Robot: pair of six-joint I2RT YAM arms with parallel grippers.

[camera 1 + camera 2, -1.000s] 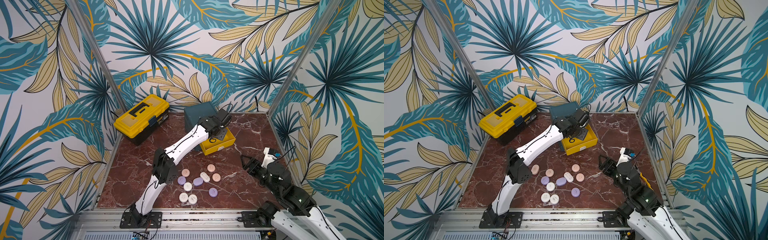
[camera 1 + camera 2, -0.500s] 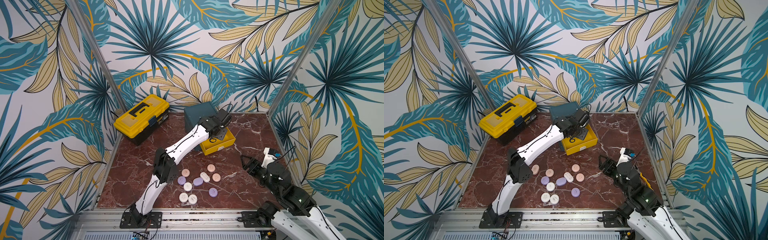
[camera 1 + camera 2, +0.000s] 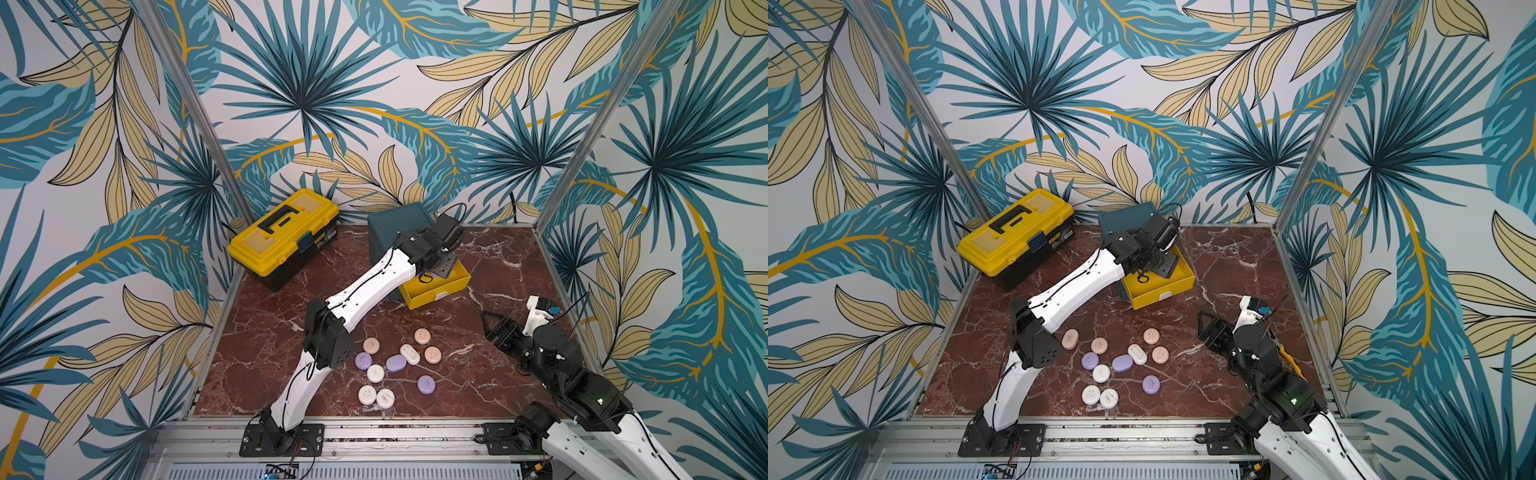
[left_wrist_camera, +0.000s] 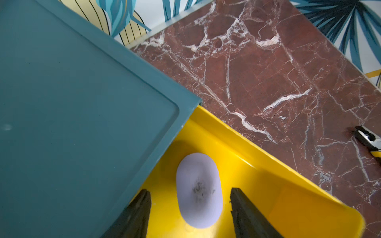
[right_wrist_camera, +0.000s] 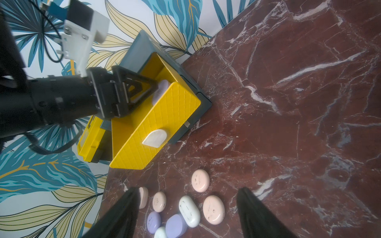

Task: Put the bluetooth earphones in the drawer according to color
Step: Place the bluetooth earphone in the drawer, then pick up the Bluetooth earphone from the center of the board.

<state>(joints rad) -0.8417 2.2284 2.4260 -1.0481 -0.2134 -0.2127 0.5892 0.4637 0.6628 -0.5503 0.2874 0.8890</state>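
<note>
**A:** What is different from one second ago?

**B:** Very little, in both top views. The left end effector (image 4: 190, 189) is over the yellow plastic top drawer (image 3: 434, 291), the same as before. This drawer is pulled out of the dark teal boxy chest (image 3: 395, 220), at 12 o'clock on the red-brown marble bench (image 3: 498, 257).

**A:** Does it grasp something?

**B:** No, it is released. In the left wrist view its fingers (image 4: 140, 210) stand apart from the lilac oval earphone case (image 4: 199, 191). The case lies on the drawer floor between them, with a gap on each side.

**A:** And the others?

**B:** The pastel pink, lilac and white oval cases (image 3: 1121, 363) lie on the bench at 6 o'clock from the drawer and have not moved. The right end effector (image 5: 187, 189), at 3 o'clock from them, is released too and has not moved.
</note>
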